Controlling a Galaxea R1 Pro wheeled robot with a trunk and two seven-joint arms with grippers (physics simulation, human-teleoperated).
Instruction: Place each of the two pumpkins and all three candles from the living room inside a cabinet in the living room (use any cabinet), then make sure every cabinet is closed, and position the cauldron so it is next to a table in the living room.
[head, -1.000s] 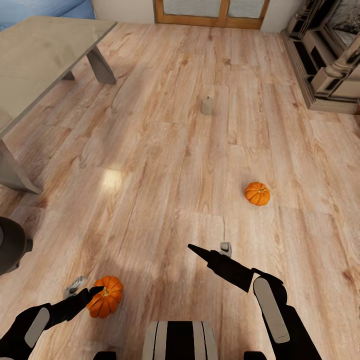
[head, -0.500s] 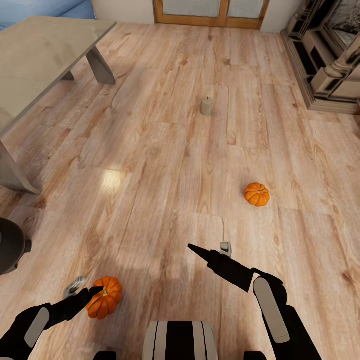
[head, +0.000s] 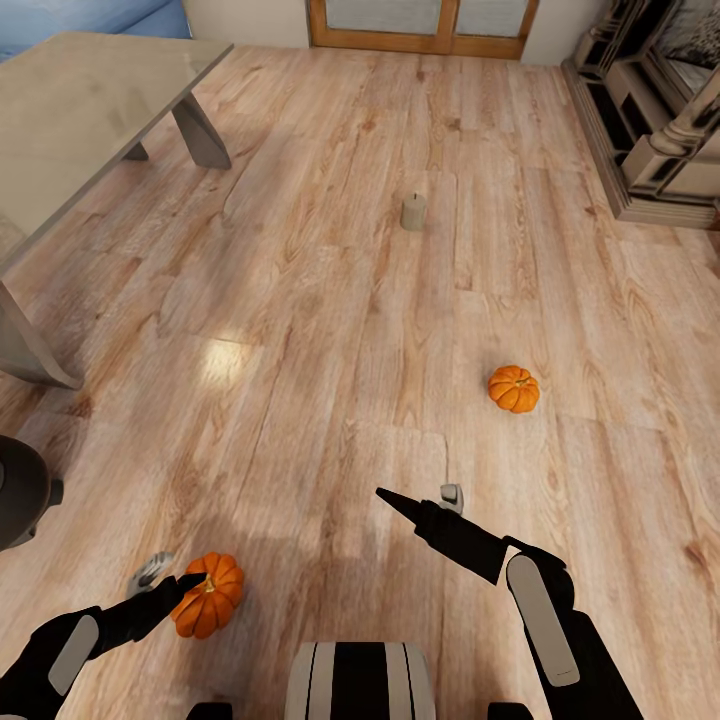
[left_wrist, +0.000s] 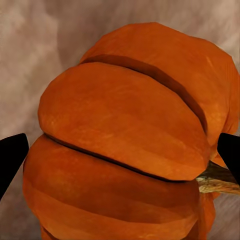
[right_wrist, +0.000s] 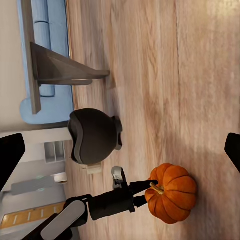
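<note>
The larger orange pumpkin (head: 208, 595) sits on the wood floor close in front of me on the left. My left gripper (head: 170, 577) is open at its side, one black fingertip by the stem. In the left wrist view the pumpkin (left_wrist: 125, 115) bulges between the two fingertips. The smaller pumpkin (head: 513, 389) lies to the right, farther out. One beige candle (head: 413, 212) stands upright in mid-floor. The dark cauldron (head: 20, 490) is at the left edge, also seen as cauldron (right_wrist: 92, 136). My right gripper (head: 416, 494) hovers open and holds nothing. The cabinet is out of view.
A long pale table (head: 80, 110) with angled legs fills the upper left, a blue sofa behind it. A stepped fireplace surround (head: 650, 130) stands at the upper right. A wood-framed door (head: 420, 25) is at the far wall. My base (head: 360, 680) shows at the bottom.
The near pumpkin has shifted very slightly by my left gripper's fingers. Both arms and everything else stay about where they were.
</note>
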